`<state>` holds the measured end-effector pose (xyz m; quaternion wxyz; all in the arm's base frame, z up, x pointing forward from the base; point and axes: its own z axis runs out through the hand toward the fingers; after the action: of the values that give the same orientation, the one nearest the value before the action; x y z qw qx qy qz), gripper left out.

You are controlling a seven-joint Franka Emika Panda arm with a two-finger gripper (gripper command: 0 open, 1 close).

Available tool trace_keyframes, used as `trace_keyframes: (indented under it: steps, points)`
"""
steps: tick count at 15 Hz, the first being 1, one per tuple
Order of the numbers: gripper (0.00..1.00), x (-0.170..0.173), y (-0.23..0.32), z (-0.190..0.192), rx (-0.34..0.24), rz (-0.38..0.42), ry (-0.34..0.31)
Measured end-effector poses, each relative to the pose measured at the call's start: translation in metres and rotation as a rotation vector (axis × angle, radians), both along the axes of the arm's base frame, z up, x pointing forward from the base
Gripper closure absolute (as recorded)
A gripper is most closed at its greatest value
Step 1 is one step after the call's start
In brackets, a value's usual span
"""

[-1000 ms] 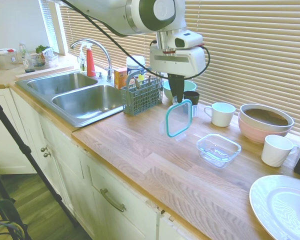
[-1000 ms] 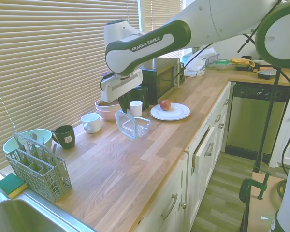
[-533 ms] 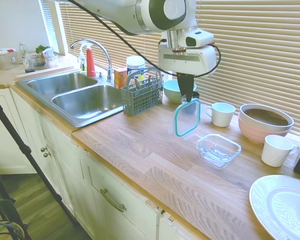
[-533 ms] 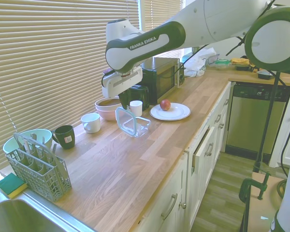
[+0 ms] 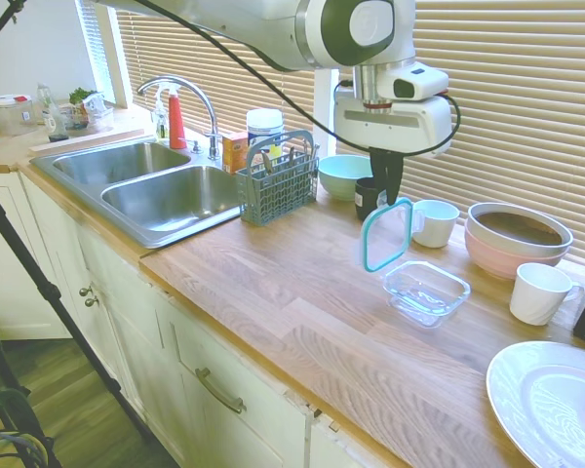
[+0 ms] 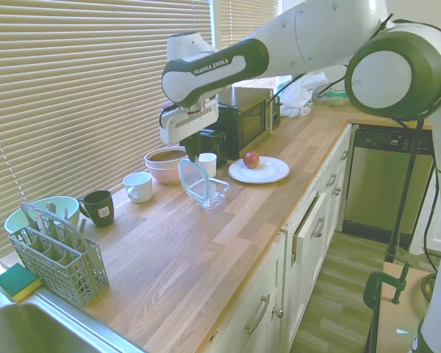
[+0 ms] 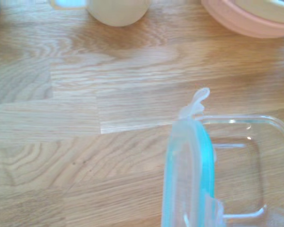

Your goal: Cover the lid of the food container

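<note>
The clear lid [image 5: 387, 235] with a teal rim hangs on edge in the air, gripped at its top edge by my gripper [image 5: 386, 195], which is shut on it. Just beside and below it the clear glass food container [image 5: 426, 292] rests open on the wooden counter. From the other side the lid [image 6: 192, 175] hangs right over the near end of the container [image 6: 212, 193], under the gripper [image 6: 192, 157]. The wrist view shows the lid's teal edge [image 7: 188, 175] close up, with the container [image 7: 246, 165] beyond it.
A white mug [image 5: 434, 222], a dark mug [image 5: 370, 196], a pink bowl [image 5: 515, 237] and a second white mug [image 5: 539, 292] stand behind the container. A mint bowl [image 5: 344, 175], a cutlery basket [image 5: 276, 181], the sink [image 5: 154, 185] and a white plate [image 5: 546, 400] are also on the counter.
My gripper has carried the lid to the right along the counter, from in front of the dark mug to right beside the food container.
</note>
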<state>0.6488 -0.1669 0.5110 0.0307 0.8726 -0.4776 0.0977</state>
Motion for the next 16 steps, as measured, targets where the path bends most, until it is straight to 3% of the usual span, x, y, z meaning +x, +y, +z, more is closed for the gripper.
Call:
trace_keyframes:
  steps: [7,16]
  points:
    - [1.00,0.013,-0.017,0.000,0.006,-0.011,0.003]
    - [1.00,0.004,-0.054,-0.013,0.038,-0.035,0.008]
